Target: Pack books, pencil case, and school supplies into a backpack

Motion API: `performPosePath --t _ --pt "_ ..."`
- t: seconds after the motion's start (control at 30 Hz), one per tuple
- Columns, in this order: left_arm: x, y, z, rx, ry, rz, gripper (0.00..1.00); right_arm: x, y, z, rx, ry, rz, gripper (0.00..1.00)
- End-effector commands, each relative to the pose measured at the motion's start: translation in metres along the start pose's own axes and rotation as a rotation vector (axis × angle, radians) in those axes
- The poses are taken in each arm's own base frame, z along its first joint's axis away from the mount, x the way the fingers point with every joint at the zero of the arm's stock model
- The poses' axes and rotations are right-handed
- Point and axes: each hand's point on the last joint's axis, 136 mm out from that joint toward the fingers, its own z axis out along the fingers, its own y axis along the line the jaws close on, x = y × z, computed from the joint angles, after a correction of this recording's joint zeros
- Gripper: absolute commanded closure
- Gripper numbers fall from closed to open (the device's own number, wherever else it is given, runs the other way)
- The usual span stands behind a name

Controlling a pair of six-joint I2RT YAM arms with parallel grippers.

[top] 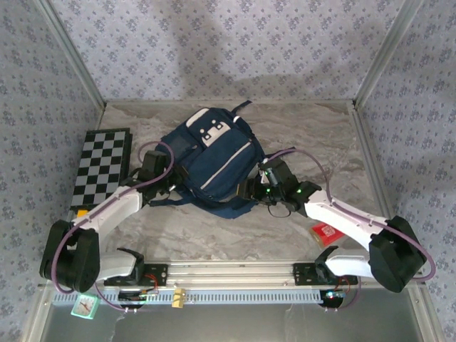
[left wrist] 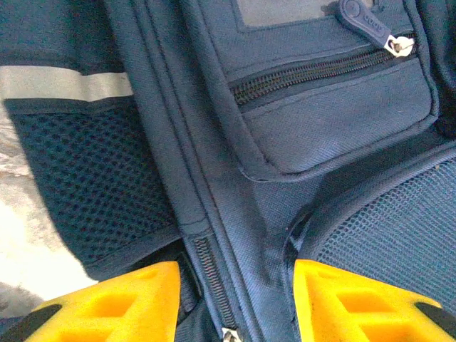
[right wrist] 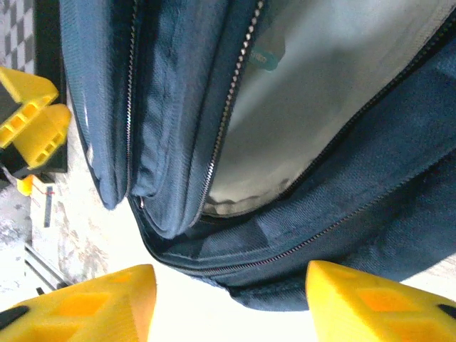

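Navy backpack [top: 210, 160] lying mid-worktop [top: 299, 135], main zip gaping onto pale lining. Left tool [left wrist: 235, 274] parted astride a zipper seam on its side, grip impossible to tell. Right tool [right wrist: 229, 274] wide at its lower edge, holding nothing. Red packet [top: 325, 233] beside the right arm.

Navy backpack [top: 214, 160] with white front patch, lying front-up mid-counter [top: 299, 135], main zip open on pale lining, small red packet [top: 325, 233] lying flat, apart, to its right
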Motion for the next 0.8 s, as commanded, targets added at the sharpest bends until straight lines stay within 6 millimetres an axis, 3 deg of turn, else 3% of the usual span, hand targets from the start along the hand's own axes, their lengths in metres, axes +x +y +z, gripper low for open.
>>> performPosePath --t 0.0,0.13,0.33,0.47,0.53,0.67,0.77 --pt "-0.001 -0.006 0.008 0.029 0.015 -0.028 0.55 -0.006 0.017 -0.001 -0.05 -0.021 -0.003 0.46" --pt "0.001 -0.003 0.017 0.007 0.031 -0.051 0.58 -0.012 0.028 0.0 -0.074 -0.025 -0.003 0.5" --pt "0.0 0.0 0.031 -0.008 0.037 -0.081 0.6 -0.022 0.034 0.026 -0.089 0.009 0.026 0.42" --pt "-0.003 -0.006 0.036 0.028 0.028 -0.105 0.62 -0.038 0.048 0.038 -0.132 -0.011 0.023 0.39" --pt "-0.003 -0.012 0.036 0.05 0.024 -0.108 0.63 -0.045 0.046 0.043 -0.116 -0.023 0.03 0.39" --pt "-0.003 -0.01 0.033 0.036 0.018 -0.123 0.69 -0.06 0.056 0.045 -0.213 -0.036 0.087 0.53" --pt "-0.003 -0.008 0.027 0.032 0.006 -0.132 0.69 -0.074 0.06 0.035 -0.248 -0.073 0.128 0.67"
